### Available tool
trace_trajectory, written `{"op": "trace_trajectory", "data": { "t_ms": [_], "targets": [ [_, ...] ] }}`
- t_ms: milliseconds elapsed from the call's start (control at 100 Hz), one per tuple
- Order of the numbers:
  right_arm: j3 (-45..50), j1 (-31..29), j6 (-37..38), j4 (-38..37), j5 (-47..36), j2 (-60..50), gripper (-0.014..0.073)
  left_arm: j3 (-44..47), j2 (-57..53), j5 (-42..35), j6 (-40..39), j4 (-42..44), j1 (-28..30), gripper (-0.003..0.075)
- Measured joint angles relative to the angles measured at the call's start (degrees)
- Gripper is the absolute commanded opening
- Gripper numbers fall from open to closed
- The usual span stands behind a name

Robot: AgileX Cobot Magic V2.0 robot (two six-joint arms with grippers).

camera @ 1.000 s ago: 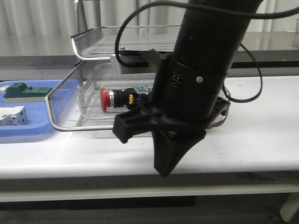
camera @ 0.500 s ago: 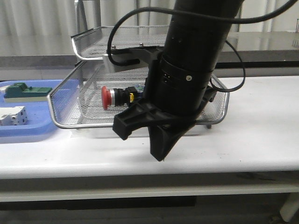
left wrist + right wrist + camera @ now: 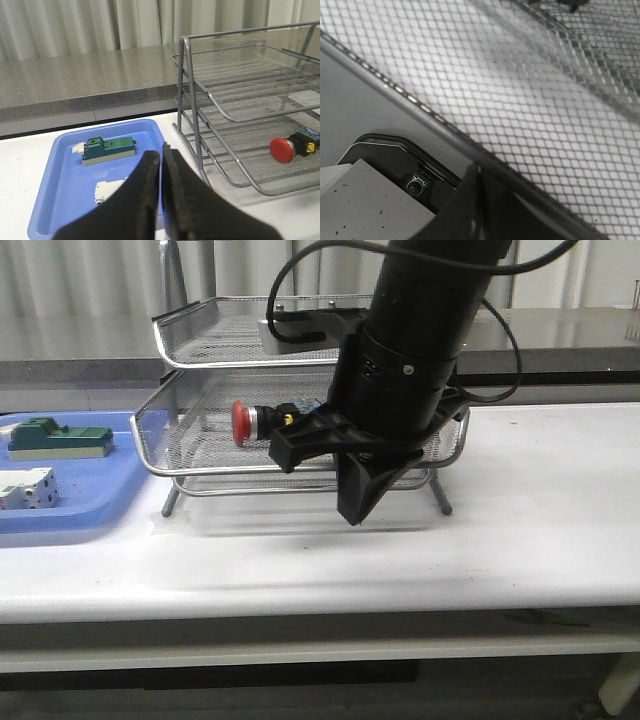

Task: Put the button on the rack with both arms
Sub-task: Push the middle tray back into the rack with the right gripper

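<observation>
The button (image 3: 243, 423) lies on its side in the lower tier of the silver wire-mesh rack (image 3: 200, 330), red head to the left. A black arm hangs close before the front camera and hides the rack's middle. Its pointed right gripper (image 3: 355, 512) is shut and points down in front of the lower tier. In the right wrist view the rack's mesh (image 3: 520, 100) fills the frame right behind the shut right gripper (image 3: 479, 172). My left gripper (image 3: 161, 150) is shut and empty, well to the left of the rack (image 3: 200, 120) and the button (image 3: 283, 150).
A flat blue tray (image 3: 60, 520) lies left of the rack with a green block (image 3: 58, 437) and a white block (image 3: 25, 487) in it. The left wrist view shows the tray (image 3: 60, 170) beyond the fingers. A grey counter runs behind the white table.
The lower tier with the button in it has moved back into the rack, and the rack's legs now show. The black arm has drawn back with it.
</observation>
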Motion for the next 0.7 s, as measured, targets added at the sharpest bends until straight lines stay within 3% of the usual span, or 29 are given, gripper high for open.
{"op": "trace_trajectory", "data": {
  "t_ms": [350, 700],
  "targets": [
    [-9.6, -4.6, -0.1, -3.1, -1.8, 5.3, -0.0067, 0.0, 0.0, 0.0, 0.0, 0.0, 0.0, 0.0004],
    [-11.4, -5.5, -0.1, -3.9, -0.4, 5.9, -0.0067, 0.0, 0.0, 0.0, 0.0, 0.0, 0.0, 0.0004]
  ]
}}
